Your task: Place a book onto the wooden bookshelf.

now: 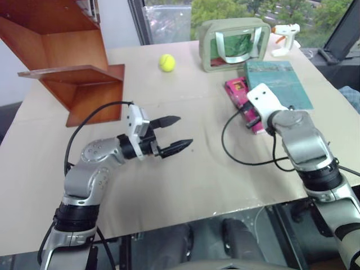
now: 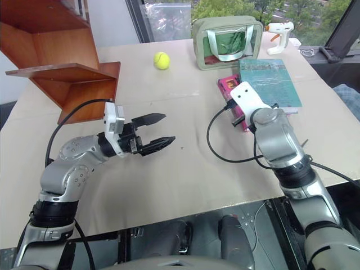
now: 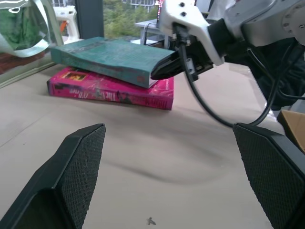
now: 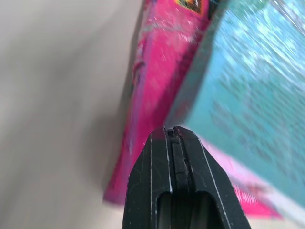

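The teal book (image 1: 278,84) lies flat on the table at the far right, resting partly on a bright pink book (image 1: 239,93). My right gripper (image 3: 156,72) is shut and holds nothing. Its tip sits at the near corner of the teal book, right where that book meets the pink one (image 4: 143,95). Out over the middle of the table, my left gripper (image 1: 184,131) is open and level, pointing toward the two books with nothing between its fingers. The wooden bookshelf (image 1: 73,73) stands at the far left corner, reddish-brown, with a flat shelf jutting out.
A yellow tennis ball (image 1: 166,62) lies at the back middle. A green bag (image 1: 234,45) stands behind the books, with a white glue gun (image 1: 286,38) to its right. The beige table (image 1: 185,180) ends close in front of me.
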`<act>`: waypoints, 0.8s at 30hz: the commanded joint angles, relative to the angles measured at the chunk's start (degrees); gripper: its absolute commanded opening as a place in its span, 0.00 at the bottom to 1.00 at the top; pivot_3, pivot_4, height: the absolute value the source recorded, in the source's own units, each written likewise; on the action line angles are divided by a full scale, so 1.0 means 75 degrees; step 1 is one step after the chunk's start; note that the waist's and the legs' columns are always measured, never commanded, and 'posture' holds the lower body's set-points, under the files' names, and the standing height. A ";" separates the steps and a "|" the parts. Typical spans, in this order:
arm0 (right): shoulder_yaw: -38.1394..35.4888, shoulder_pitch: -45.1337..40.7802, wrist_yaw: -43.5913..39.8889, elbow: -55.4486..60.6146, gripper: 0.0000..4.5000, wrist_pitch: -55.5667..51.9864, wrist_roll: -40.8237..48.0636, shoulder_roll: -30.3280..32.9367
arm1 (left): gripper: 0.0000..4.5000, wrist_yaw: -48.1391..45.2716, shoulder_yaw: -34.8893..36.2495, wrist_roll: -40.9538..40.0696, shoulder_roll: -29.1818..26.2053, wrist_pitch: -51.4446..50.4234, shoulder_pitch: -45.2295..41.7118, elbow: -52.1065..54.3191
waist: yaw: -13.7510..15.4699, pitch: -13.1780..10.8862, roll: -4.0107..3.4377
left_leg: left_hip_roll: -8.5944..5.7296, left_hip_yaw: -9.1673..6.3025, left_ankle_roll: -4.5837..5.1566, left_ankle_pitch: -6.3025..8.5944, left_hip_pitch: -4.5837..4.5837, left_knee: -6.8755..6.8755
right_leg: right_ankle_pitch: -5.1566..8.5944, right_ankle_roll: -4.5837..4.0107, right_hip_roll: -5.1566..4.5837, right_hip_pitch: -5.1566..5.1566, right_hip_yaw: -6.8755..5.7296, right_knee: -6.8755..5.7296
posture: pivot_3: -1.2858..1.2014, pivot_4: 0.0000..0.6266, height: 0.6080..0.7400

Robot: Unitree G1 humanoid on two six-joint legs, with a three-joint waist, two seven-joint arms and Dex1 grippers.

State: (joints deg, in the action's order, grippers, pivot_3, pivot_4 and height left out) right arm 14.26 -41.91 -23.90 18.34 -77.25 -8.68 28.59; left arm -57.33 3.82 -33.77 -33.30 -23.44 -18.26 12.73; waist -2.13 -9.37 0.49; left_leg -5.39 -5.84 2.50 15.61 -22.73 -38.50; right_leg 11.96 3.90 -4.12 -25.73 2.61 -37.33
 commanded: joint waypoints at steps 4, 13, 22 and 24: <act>-0.1384 -0.0292 0.0052 0.0916 0.02 -0.0373 0.0667 -0.0534 | 1.00 -0.0299 0.0104 -0.0158 -0.0106 0.0034 -0.0240 -0.0036 | -0.0020 0.0001 0.0001 | 0.0004 0.0000 0.0000 0.0000 0.0001 0.0000 | 0.0000 0.0000 -0.0001 0.0000 0.0002 -0.0002 | 0.52 0.24 1.00; -0.1304 -0.1127 0.1103 -0.2703 0.02 0.2120 0.0580 -0.1716 | 1.00 -0.0257 0.0052 -0.0102 -0.0014 0.0056 -0.0339 -0.0036 | 0.0004 0.0002 0.0003 | 0.0001 0.0002 -0.0008 -0.0005 0.0012 0.0001 | 0.0000 0.0000 0.0004 0.0003 0.0000 -0.0014 | 0.52 0.24 1.00; -0.1457 -0.0453 0.0990 -0.2268 0.02 0.1974 0.0644 -0.0787 | 1.00 -0.0124 0.0099 -0.0100 0.0001 0.0096 -0.0141 0.0082 | -0.0007 0.0001 0.0002 | -0.0013 -0.0014 -0.0006 -0.0005 -0.0001 0.0007 | 0.0001 -0.0001 0.0000 -0.0001 -0.0009 0.0003 | 0.52 0.24 1.00; -0.1742 -0.0266 0.0707 -0.1395 0.02 0.1763 0.1047 -0.0743 | 1.00 -0.0124 0.0087 -0.0100 0.0012 0.0102 -0.0144 0.0064 | -0.0014 0.0001 0.0002 | -0.0011 -0.0014 -0.0006 -0.0005 -0.0001 0.0008 | 0.0000 -0.0001 -0.0001 -0.0001 -0.0008 0.0002 | 0.52 0.24 1.00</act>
State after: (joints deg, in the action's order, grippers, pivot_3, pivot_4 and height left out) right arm 3.43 -43.12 -16.91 0.60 -62.96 -3.17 22.60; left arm -58.29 3.85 -33.90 -33.26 -23.42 -19.26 11.40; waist -2.24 -9.36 0.51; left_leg -5.47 -5.94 2.46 15.57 -22.74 -38.44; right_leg 11.96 3.90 -4.13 -25.74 2.57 -37.32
